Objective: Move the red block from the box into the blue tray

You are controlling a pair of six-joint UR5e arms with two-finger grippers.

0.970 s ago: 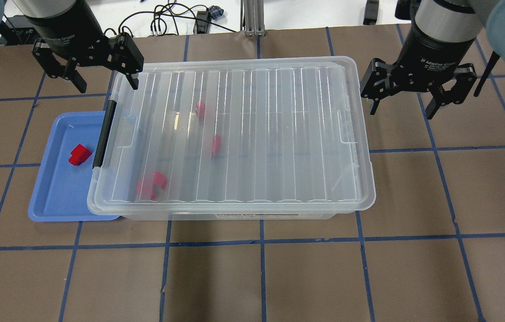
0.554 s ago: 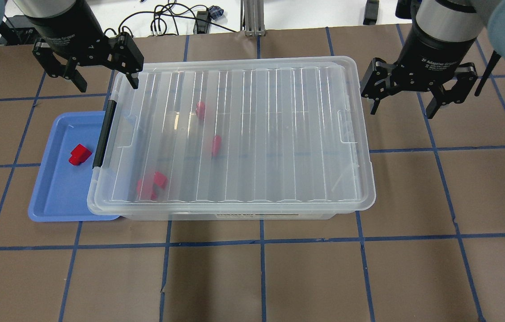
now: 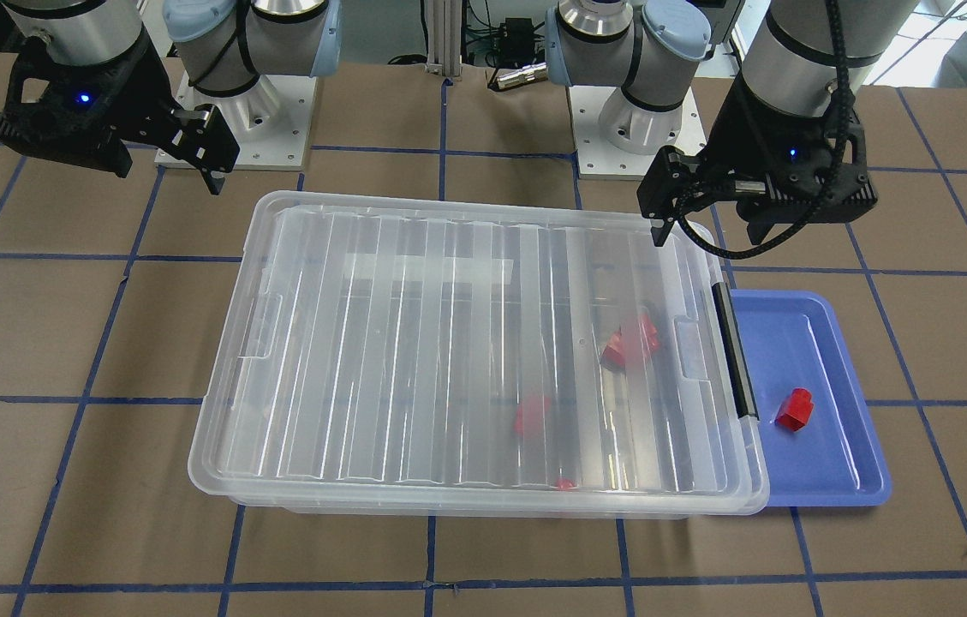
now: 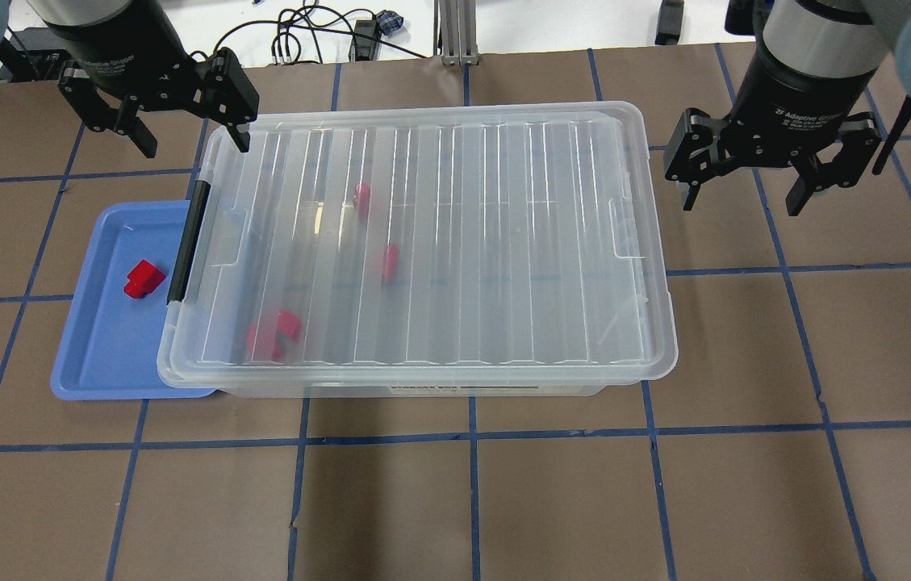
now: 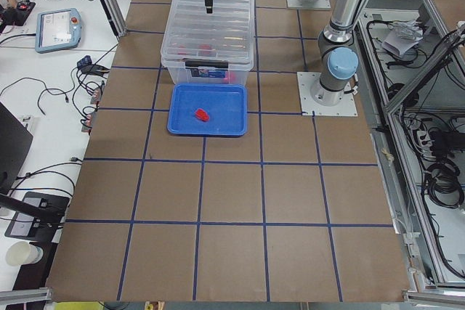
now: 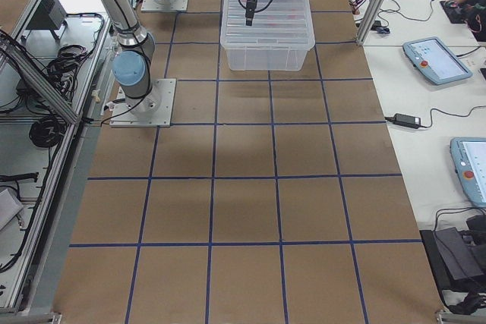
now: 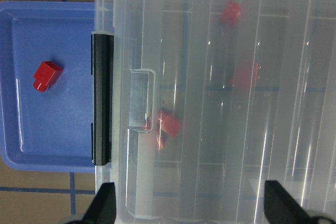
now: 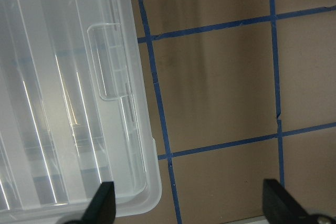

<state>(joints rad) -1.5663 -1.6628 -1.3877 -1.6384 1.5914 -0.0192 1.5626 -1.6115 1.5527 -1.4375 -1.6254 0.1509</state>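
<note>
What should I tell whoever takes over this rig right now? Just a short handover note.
The left gripper: jaws open, empty, over the latch-end corner of the large clear plastic storage box nearest the robot base.
The right gripper: jaws open, empty, just off the box's opposite end.
The small red plastic block lies loose in the shallow blue plastic tray.
The box has its lid on, with four other red pieces inside.
Done: block in tray. Left: probably only parking the arms.

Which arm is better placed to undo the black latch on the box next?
Probably left. The left gripper, open, hovers at the latch-end corner of the box, near the black latch. The right gripper, also open, hangs beyond the opposite end.
</note>
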